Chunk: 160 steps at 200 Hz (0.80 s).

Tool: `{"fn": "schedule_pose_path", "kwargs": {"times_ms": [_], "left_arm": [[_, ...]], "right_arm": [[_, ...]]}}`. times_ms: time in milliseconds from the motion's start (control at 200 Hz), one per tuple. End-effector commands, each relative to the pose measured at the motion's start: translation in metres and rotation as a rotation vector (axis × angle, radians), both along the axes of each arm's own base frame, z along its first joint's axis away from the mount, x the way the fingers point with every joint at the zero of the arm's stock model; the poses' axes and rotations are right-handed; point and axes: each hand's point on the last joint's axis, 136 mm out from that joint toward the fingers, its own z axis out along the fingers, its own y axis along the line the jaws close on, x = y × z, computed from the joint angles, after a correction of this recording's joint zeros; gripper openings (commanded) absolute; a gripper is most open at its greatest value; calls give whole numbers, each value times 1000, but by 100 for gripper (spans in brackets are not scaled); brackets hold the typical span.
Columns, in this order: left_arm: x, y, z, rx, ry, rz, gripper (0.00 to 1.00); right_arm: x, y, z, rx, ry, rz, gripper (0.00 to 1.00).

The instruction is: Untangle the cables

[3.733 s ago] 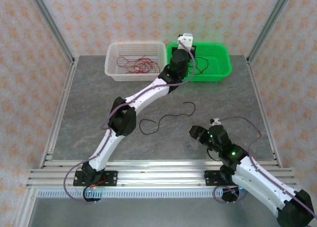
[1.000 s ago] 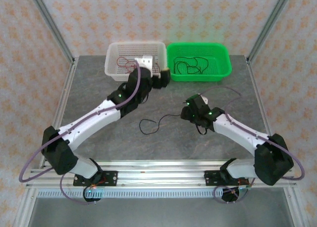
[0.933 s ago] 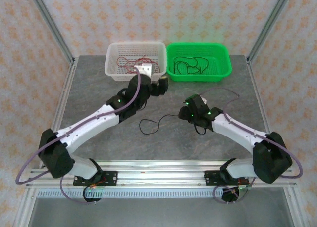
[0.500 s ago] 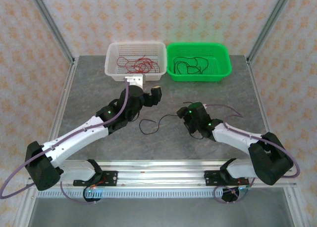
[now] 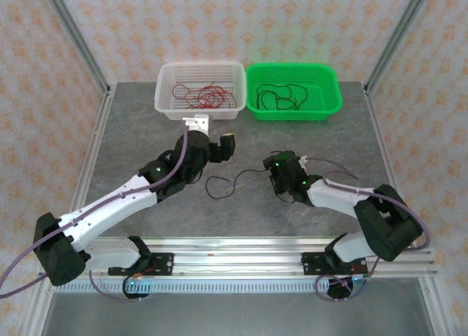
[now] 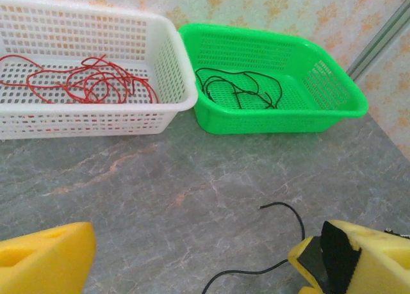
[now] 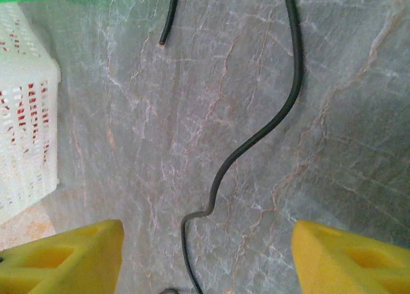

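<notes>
One loose black cable (image 5: 232, 182) lies on the grey table (image 5: 131, 146), curling from a small loop at the left towards my right gripper (image 5: 275, 176). In the right wrist view the same cable (image 7: 221, 172) runs between my wide-apart yellow fingers (image 7: 70, 255), which touch nothing; that right gripper (image 7: 205, 259) is open low over it. My left gripper (image 5: 218, 150) hovers open above the table, just left of the cable's end (image 6: 282, 207), its fingers (image 6: 45, 262) holding nothing. Red cables (image 5: 201, 96) lie in the white basket (image 5: 164, 106); black cables (image 5: 281, 98) lie in the green basket (image 5: 330, 102).
Both baskets stand side by side at the table's far edge, also seen ahead of the left wrist camera as the white basket (image 6: 170, 63) and the green basket (image 6: 333, 105). Aluminium frame posts (image 5: 77, 43) stand at the corners. The two grippers are close together mid-table.
My left arm has drawn back from the baskets to mid-table. My right gripper has slid left and farther out along the table, down over the black cable.
</notes>
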Motion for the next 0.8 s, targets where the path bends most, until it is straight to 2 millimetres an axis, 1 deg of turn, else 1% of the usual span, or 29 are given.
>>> {"fn": "schedule_pose_path", "kwargs": {"times_ms": [0, 100, 210, 420, 491, 651, 751, 796], "left_arm": [[-6, 4, -1, 16, -1, -2, 92], [-6, 5, -2, 24, 0, 2, 92], [-6, 6, -1, 30, -3, 6, 92], [-6, 9, -3, 49, -2, 15, 92], [-5, 10, -4, 53, 0, 20, 92], [-6, 9, -7, 59, 6, 16, 92], [-6, 9, -7, 60, 10, 16, 92], [-7, 10, -7, 58, 11, 14, 92]], "right_arm": [[17, -1, 7, -12, -36, -54, 68], [20, 3, -2, -4, -24, -50, 65], [25, 6, -6, -2, -25, -54, 62], [37, 9, -8, -23, -46, -62, 47], [39, 9, -13, -26, -43, -67, 40], [38, 8, -32, -32, -15, -81, 26], [36, 6, -40, -38, -3, -88, 15], [35, 5, -43, -39, 0, -91, 8]]}}
